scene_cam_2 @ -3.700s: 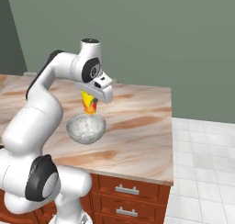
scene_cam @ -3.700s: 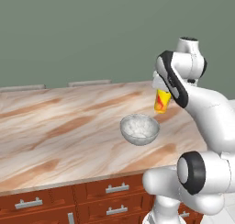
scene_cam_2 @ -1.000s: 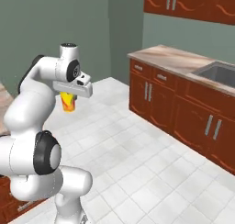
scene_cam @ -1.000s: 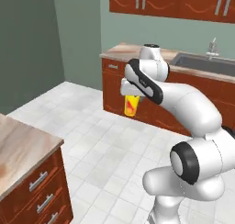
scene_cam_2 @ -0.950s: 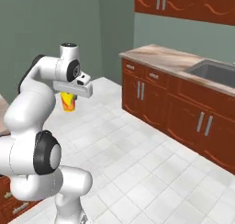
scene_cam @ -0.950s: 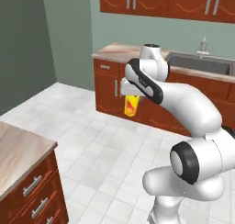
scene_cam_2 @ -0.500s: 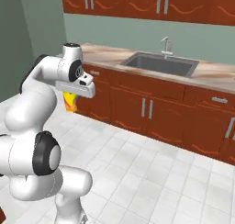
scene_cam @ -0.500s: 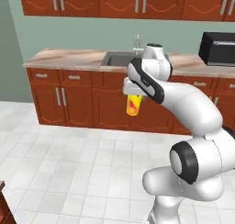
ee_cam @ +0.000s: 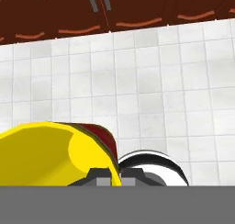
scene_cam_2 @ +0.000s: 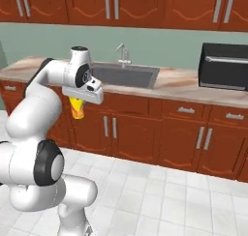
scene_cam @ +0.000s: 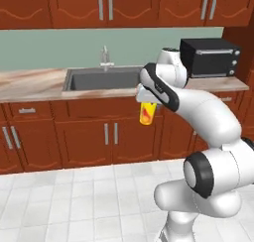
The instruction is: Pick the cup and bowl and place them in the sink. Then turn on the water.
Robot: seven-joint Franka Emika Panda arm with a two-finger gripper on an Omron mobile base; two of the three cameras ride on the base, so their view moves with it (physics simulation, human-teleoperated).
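Swinging round with your base, both base cameras now face the sink wall more squarely, where half a second ago the cabinets ran off at a steeper angle. Your gripper (scene_cam: 147, 101) sits centre frame in the left base view, fingers clamped on the rim of the cup (scene_cam: 147, 112), which hangs upright below the hand, long axis vertical, in front of the cabinet doors. The sink (scene_cam: 104, 79) lies up and to the left of the cup in that frame, beyond the counter (scene_cam: 30, 82) edge. Judging from this, you must drive your base forward to the sink before you let go. The bowl is yet to be fetched.
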